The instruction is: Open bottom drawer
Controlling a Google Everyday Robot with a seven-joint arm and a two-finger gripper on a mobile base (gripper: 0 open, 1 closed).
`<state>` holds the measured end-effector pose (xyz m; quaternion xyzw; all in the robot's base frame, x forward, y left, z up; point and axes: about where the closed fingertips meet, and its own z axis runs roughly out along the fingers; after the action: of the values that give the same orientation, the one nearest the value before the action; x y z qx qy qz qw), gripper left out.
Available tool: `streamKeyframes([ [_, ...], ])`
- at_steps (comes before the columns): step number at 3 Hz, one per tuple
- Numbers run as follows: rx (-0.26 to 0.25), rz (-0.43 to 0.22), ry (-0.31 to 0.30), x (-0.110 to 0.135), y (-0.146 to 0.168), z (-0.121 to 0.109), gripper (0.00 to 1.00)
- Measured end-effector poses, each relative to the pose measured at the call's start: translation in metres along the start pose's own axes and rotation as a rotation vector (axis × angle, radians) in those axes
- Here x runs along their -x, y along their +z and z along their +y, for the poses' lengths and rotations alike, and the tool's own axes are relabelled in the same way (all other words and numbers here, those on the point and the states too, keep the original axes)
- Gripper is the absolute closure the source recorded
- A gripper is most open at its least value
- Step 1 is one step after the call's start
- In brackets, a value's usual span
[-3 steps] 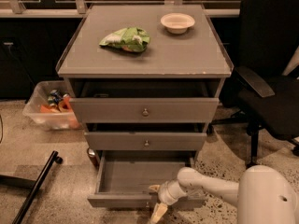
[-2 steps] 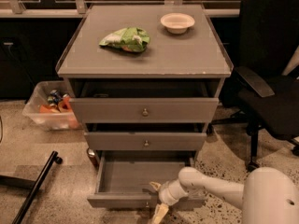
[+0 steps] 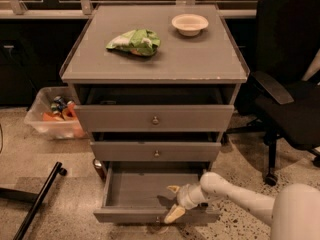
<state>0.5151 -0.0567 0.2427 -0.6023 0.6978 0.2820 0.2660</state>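
The bottom drawer [image 3: 150,189] is the lowest of three grey drawers in a grey cabinet. It stands pulled far out, and its plain grey inside shows with nothing in it. My gripper [image 3: 174,202] is at the drawer's front edge, near the centre, where the knob shows just left of the lower finger. One cream finger [image 3: 174,214] points down over the front panel [image 3: 125,215] and the other lies over the drawer's inside. My white arm [image 3: 240,196] comes in from the lower right.
The top drawer [image 3: 154,118] and middle drawer [image 3: 156,151] show round knobs. A green bag [image 3: 135,41] and a cream bowl [image 3: 190,24] lie on the cabinet top. A black office chair [image 3: 285,99] stands right. A clear bin [image 3: 52,116] and a black bar [image 3: 37,204] are left.
The drawer stays pulled out. My gripper and arm have moved up and slightly right.
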Motion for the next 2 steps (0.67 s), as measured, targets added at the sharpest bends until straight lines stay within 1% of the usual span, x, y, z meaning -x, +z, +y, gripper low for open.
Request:
streamKeyframes([
  [1, -0.076, 0.004, 0.023, 0.0, -0.022, -0.031, 0.42],
  [2, -0.148, 0.005, 0.045, -0.012, -0.037, -0.055, 0.65],
])
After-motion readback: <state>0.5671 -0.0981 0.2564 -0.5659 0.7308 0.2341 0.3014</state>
